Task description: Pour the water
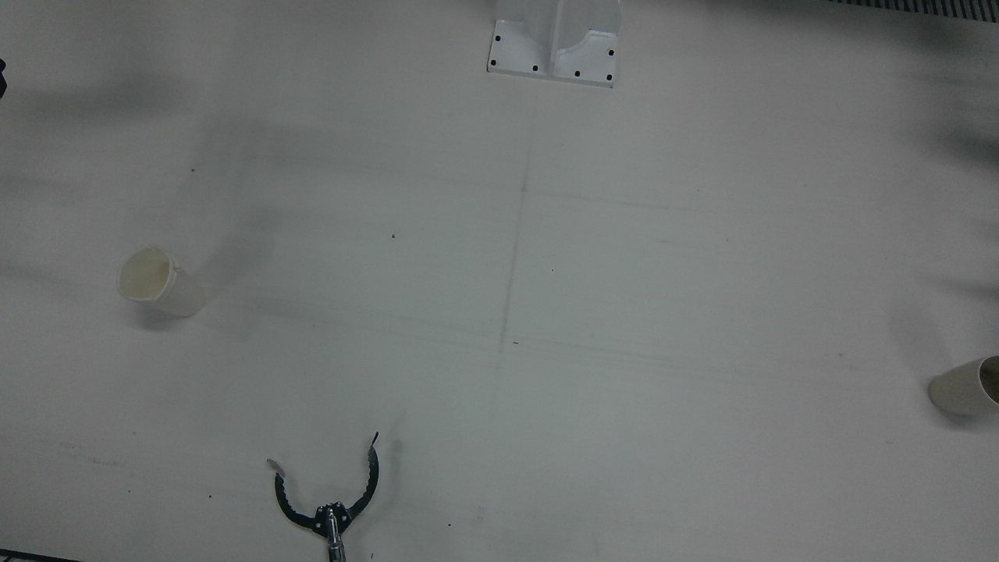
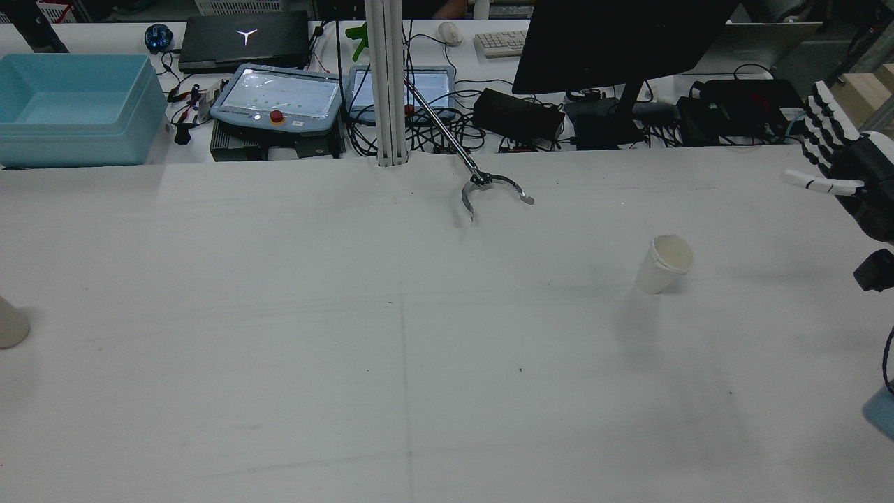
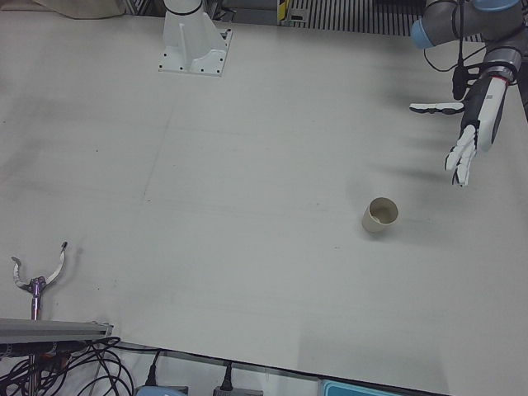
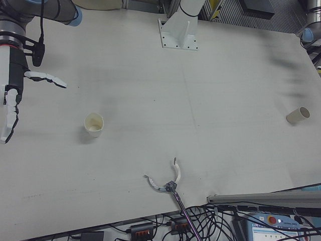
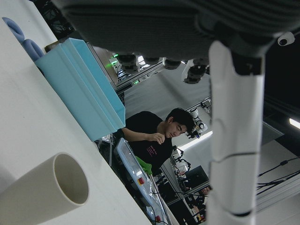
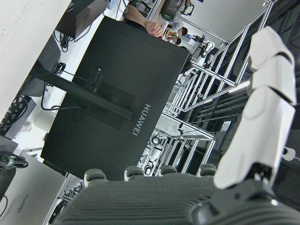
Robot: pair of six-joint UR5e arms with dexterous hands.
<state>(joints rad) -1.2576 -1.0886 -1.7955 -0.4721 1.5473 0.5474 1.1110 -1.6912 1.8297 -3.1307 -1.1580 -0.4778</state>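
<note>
Here the white table (image 1: 624,312) carries two paper cups, one on each half, and neither hand has hold of anything.

The right hand (image 4: 12,95) hangs above the table's edge on the robot's right side, fingers (image 4: 9,123) stretched out straight and spread, thumb jutting sideways; it is wide open and empty. In the rear view the same hand (image 2: 848,175) sits at the far right of the picture. The cream cup (image 4: 94,124) stands upright with its mouth open to the ceiling, near this hand but clear of it, a little further in toward the table's middle. The rear view places that cup (image 2: 663,263) inward of the hand, with bare table between them.

The left hand (image 3: 474,124) floats over the robot's left half, likewise splayed flat and holding nothing. The tan cup (image 3: 379,214) stands upright on the table near it, apart from the fingertips and nearer the operators' side.

At the table's front edge a black claw-shaped grabber (image 1: 332,496) on a metal rod rests on the surface, jaws apart, well away from both cups.
</note>
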